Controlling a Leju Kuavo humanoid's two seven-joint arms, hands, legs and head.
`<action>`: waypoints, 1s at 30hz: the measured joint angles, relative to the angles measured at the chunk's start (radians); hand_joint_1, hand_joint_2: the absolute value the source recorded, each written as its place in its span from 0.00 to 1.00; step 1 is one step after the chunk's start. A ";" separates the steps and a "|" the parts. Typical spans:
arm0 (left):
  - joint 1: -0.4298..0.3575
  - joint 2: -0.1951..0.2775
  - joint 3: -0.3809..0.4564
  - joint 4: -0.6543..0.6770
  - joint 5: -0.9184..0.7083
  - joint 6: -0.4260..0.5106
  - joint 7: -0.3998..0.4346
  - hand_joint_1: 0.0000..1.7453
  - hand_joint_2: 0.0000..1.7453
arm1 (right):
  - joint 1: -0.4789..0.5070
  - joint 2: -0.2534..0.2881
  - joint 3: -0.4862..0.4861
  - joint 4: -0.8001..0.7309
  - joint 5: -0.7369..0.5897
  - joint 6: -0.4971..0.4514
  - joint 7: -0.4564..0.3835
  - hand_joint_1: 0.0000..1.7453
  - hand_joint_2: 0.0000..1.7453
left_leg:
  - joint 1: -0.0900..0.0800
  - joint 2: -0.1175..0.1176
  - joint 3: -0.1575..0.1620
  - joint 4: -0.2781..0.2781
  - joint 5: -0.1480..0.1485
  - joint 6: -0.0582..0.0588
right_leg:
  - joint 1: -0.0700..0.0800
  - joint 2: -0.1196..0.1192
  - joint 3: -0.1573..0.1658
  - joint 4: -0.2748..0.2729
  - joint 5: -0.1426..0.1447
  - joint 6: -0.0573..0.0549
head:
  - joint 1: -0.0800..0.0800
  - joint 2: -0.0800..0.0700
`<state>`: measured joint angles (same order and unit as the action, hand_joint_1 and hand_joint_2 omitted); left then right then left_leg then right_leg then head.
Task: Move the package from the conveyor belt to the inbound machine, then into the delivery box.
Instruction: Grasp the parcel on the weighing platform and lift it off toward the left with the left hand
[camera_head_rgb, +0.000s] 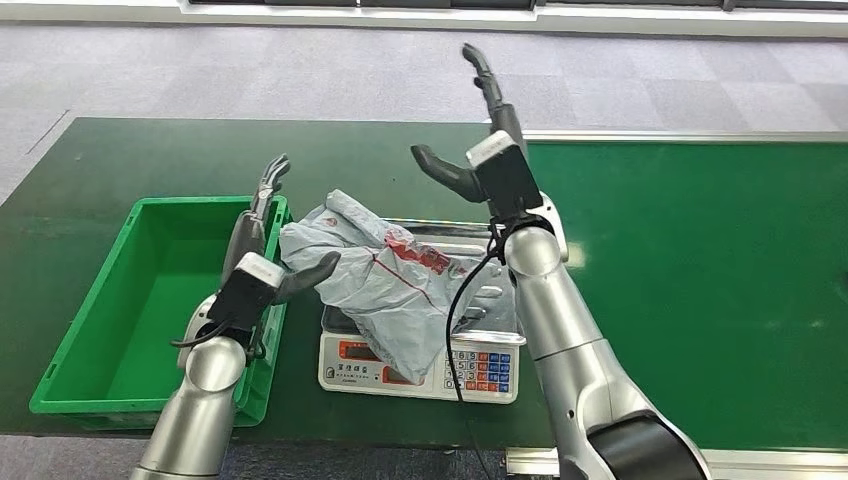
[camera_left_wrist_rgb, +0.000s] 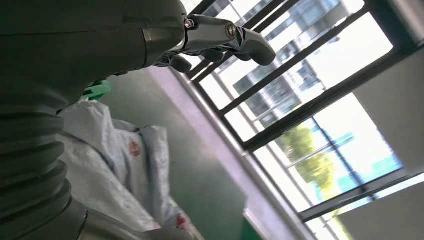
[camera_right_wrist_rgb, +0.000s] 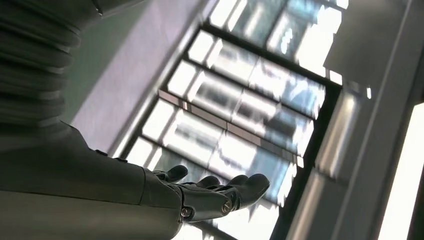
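Package (camera_head_rgb: 385, 285) on the inbound machine (camera_head_rgb: 420, 365), lying crosswise between my hands: left hand (camera_head_rgb: 268, 240) close beside it, right hand (camera_head_rgb: 478, 130) raised behind, both fingers wide, holding nothing.

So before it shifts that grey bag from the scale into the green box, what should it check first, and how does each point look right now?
1. Package rests on the scale: ok.
2. Left hand has a hold on the package: not ok; the thumb is at the bag's edge, fingers spread upward, nothing gripped.
3. Right hand is free: ok, raised above the scale, fingers apart.
4. Green box is ready to receive: ok, it looks empty and sits beside the scale.
5. Scale has taken a reading: cannot tell, the display is too small to read.
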<state>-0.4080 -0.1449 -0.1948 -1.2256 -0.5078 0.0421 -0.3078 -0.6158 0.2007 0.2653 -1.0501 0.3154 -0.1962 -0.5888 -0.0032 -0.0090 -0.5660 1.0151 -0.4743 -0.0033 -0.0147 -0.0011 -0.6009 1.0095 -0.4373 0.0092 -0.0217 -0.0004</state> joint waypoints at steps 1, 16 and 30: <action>0.000 0.000 0.000 0.000 0.000 0.000 0.000 0.00 1.00 | 0.001 0.000 0.000 -0.002 -0.001 -0.004 -0.002 0.00 1.00 | 0.000 0.000 0.000 0.000 0.000 0.000 | 0.000 0.000 0.000 0.000 0.000 0.000 | 0.000 0.000; -0.302 -0.007 -0.216 0.627 -0.285 -0.116 0.205 1.00 1.00 | 0.582 -0.102 -0.225 -0.707 -0.065 -0.501 -0.112 0.00 1.00 | -0.001 0.009 0.004 -0.002 -0.004 0.003 | -0.002 0.007 0.003 0.000 -0.001 0.001 | 0.000 0.000; -0.256 0.029 -0.146 0.492 -0.034 0.113 0.043 1.00 1.00 | 0.711 -0.114 -0.244 -0.754 -0.050 -0.497 -0.112 0.00 1.00 | 0.000 0.009 0.004 -0.002 -0.003 0.001 | -0.001 0.008 0.003 0.001 -0.001 0.000 | 0.000 0.000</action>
<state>-0.6644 -0.1161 -0.3413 -0.7338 -0.5415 0.1551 -0.2643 0.0955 0.0863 0.0217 -1.8040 0.2654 -0.6935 -0.7007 -0.0034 0.0001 -0.5617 1.0129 -0.4769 -0.0023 -0.0158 0.0066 -0.5984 1.0102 -0.4379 0.0094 -0.0217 -0.0005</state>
